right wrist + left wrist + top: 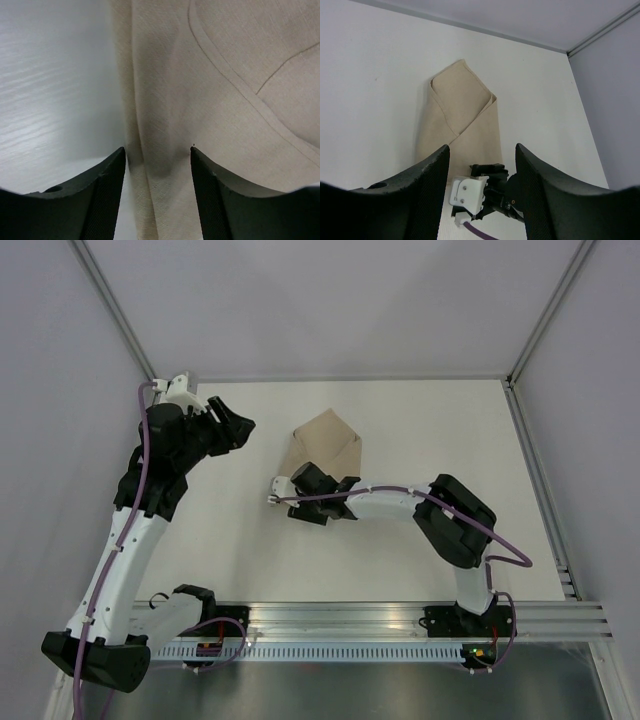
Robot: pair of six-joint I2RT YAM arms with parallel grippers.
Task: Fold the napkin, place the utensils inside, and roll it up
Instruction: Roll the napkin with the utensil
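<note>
The napkin (327, 443) is a tan cloth folded into a narrow, pointed packet at the middle of the white table. In the left wrist view the napkin (462, 115) shows two flaps crossing over each other. My right gripper (327, 477) is at the packet's near end. In the right wrist view the right gripper (157, 150) is open, its fingertips (116, 162) down on either side of a raised ridge along the napkin's (225, 100) left edge. My left gripper (240, 430) hovers open and empty to the left of the cloth, apart from it. The utensils are hidden.
A metal rail (400, 620) runs along the near table edge by the arm bases. Grey walls close the table at the back and both sides, with a frame post (515, 380) at the back right. A purple cable (505, 545) loops beside the right arm.
</note>
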